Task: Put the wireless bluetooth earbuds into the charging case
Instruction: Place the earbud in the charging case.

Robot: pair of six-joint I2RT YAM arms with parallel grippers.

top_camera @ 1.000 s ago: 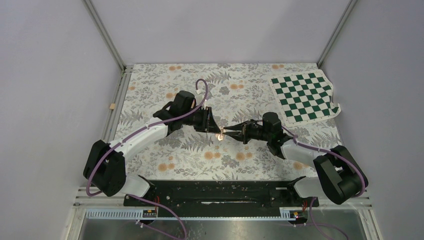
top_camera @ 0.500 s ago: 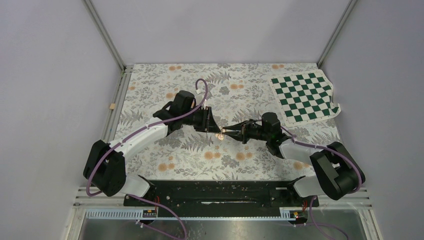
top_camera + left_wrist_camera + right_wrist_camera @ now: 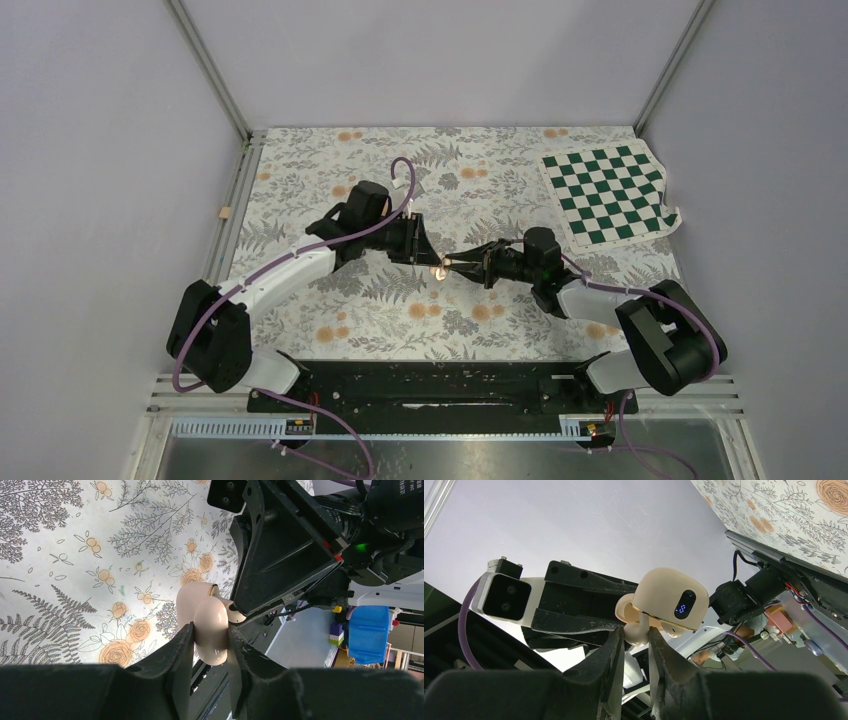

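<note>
My left gripper (image 3: 424,250) is shut on the charging case (image 3: 438,268), a pale peach rounded case, and holds it above the floral cloth at mid-table. In the left wrist view the case's lid sits between my fingers (image 3: 186,635), the case body to the left. My right gripper (image 3: 450,264) meets it from the right. In the right wrist view it (image 3: 636,632) is shut on an earbud (image 3: 634,638) and holds it against the case (image 3: 664,592), whose front shows a small blue display. A second pale bud (image 3: 672,626) seems to sit in the case.
A green-and-white checkered mat (image 3: 605,192) lies at the back right of the floral cloth (image 3: 330,310). A small tan block (image 3: 224,211) sits on the left rail. Metal frame posts rise at the back corners. Both arms meet at mid-table.
My right arm has edged slightly left toward the case, its elbow drawing in. The left arm and the case have stayed still.
</note>
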